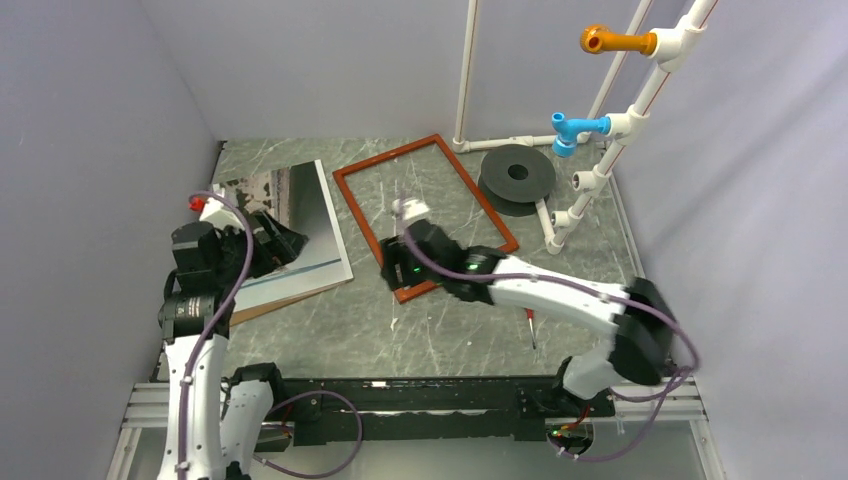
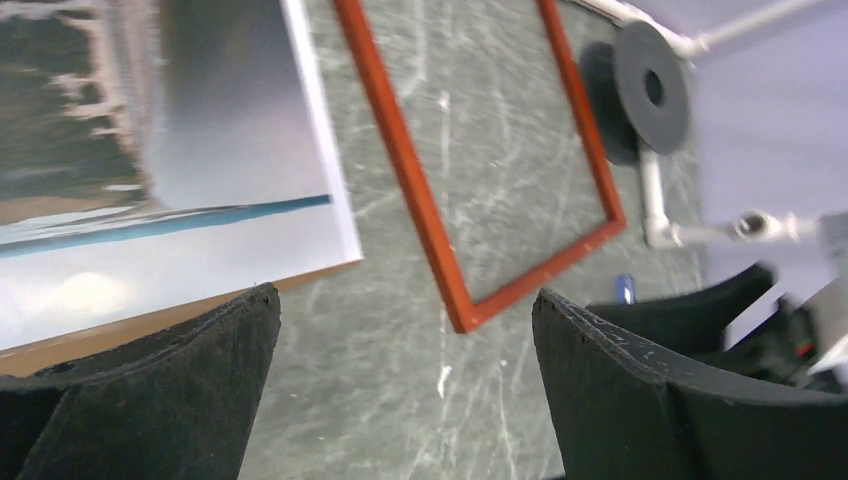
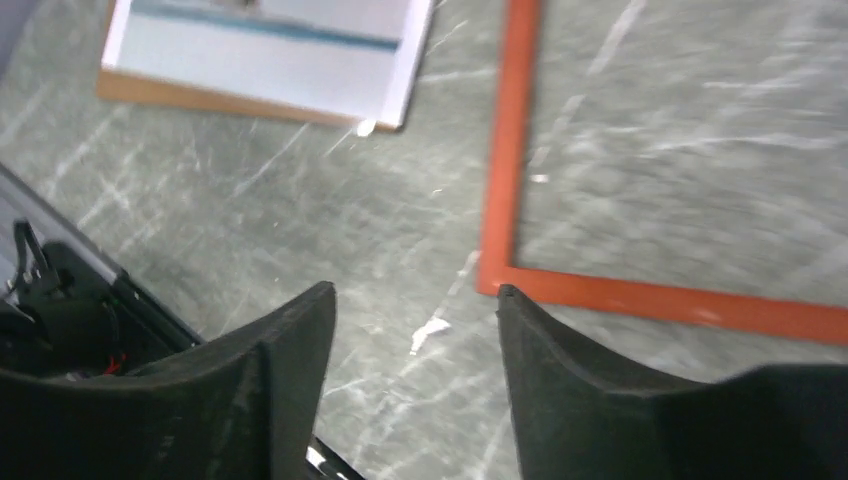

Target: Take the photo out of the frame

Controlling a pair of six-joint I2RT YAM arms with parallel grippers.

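Observation:
The photo [image 1: 305, 215] lies flat at the left on a brown backing panel [image 1: 275, 300], outside the frame [image 1: 388, 155]. The frame is an empty reddish-brown rectangle lying on the table in the middle. My left gripper [image 1: 285, 245] hovers over the photo's near part. It is open, and in the left wrist view [image 2: 405, 300] the table and the frame's corner show between its fingers [image 2: 200, 380]. My right gripper [image 1: 398, 272] is at the frame's near-left corner [image 3: 492, 280]. It stands open in the right wrist view [image 3: 415, 295] with nothing between the jaws, and the corner lies just past its right fingertip.
A black disc [image 1: 517, 175] lies at the back right beside a white pipe stand [image 1: 600, 150] with blue [image 1: 570, 130] and orange [image 1: 610, 40] fittings. A small red-handled tool [image 1: 530, 325] lies near the right arm. Grey walls close in the left, back and right.

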